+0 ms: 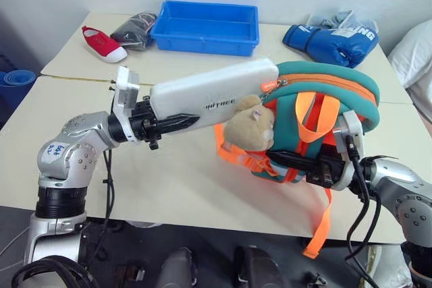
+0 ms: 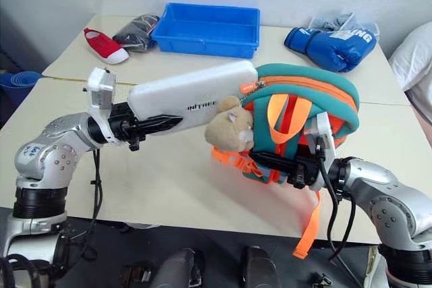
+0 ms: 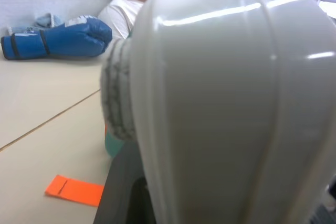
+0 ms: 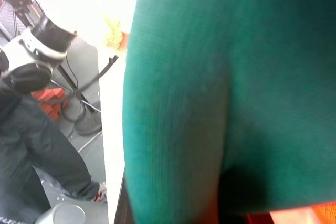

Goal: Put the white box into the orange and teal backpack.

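Left gripper (image 1: 181, 123) clamped on the white box (image 1: 212, 92), far end poked into the orange and teal backpack (image 1: 317, 109) by its zipper. Right gripper (image 2: 270, 160) pinched shut on the backpack's fabric, holding it above the table (image 1: 175, 187).

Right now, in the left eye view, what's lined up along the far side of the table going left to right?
Red and white shoe → dark bundle → blue tray → blue boxing gloves.
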